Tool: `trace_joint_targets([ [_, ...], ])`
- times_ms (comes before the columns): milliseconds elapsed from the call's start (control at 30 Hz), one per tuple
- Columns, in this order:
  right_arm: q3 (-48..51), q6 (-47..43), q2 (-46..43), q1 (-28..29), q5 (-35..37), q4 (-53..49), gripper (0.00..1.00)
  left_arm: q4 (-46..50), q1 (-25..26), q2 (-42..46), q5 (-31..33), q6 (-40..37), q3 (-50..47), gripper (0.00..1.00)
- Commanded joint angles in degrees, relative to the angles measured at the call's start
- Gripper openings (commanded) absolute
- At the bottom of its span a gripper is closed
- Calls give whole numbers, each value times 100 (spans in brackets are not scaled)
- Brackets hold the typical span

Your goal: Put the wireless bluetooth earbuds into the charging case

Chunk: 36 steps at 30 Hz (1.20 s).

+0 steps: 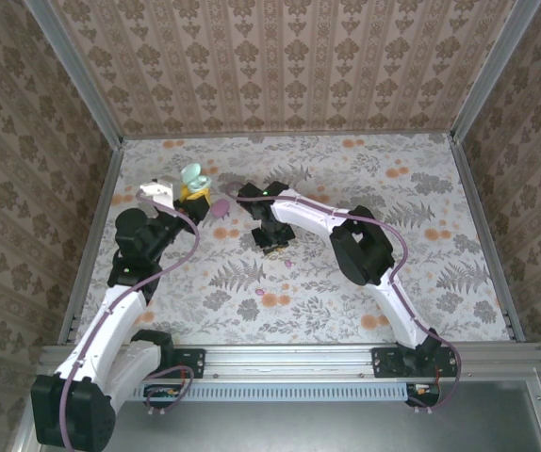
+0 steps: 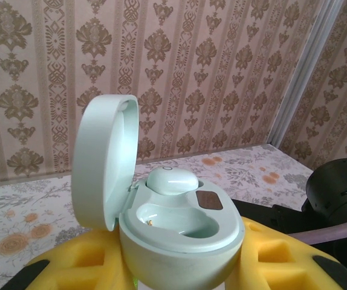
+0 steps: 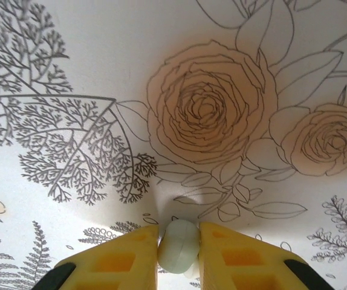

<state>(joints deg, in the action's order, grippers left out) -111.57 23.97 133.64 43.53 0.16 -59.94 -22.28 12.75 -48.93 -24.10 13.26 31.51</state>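
Note:
My left gripper (image 2: 179,275) is shut on the mint charging case (image 2: 179,241) and holds it upright, with the lid (image 2: 101,163) open. One mint earbud (image 2: 172,180) sits in the far socket. The near socket (image 2: 176,220) is empty. From above, this case (image 1: 193,177) is at the back left. My right gripper (image 3: 178,257) is down at the flowered table top, shut on a second mint earbud (image 3: 178,244) between its yellow fingers (image 3: 125,260). The top view puts that gripper (image 1: 270,242) near the table's middle.
A pink oval case (image 1: 221,207) lies on the table between the two grippers. A tiny pink earbud (image 1: 287,265) lies just in front of my right gripper. Patterned walls close the table in at the back and both sides.

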Motion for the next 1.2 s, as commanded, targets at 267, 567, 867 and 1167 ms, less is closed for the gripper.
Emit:
trace_joint_targets([
  [267, 2096, 110, -2953, -962, -1956, 2010, 23, -398, 501, -482, -569, -516, 271, 31],
  [567, 2765, 497, -4542, -2029, -3593, 2828, 24, -809, 1291, -1370, -746, -1122, 759, 31],
  [867, 2638, 1139, -4771, -1979, -4837, 3795, 24, -1198, 1828, -2116, -1223, -1274, 1135, 31],
  [1167, 2633, 1103, -4770, -1710, -4818, 3955, 25, -1511, 1998, -2564, -1444, -1164, 1335, 31],
])
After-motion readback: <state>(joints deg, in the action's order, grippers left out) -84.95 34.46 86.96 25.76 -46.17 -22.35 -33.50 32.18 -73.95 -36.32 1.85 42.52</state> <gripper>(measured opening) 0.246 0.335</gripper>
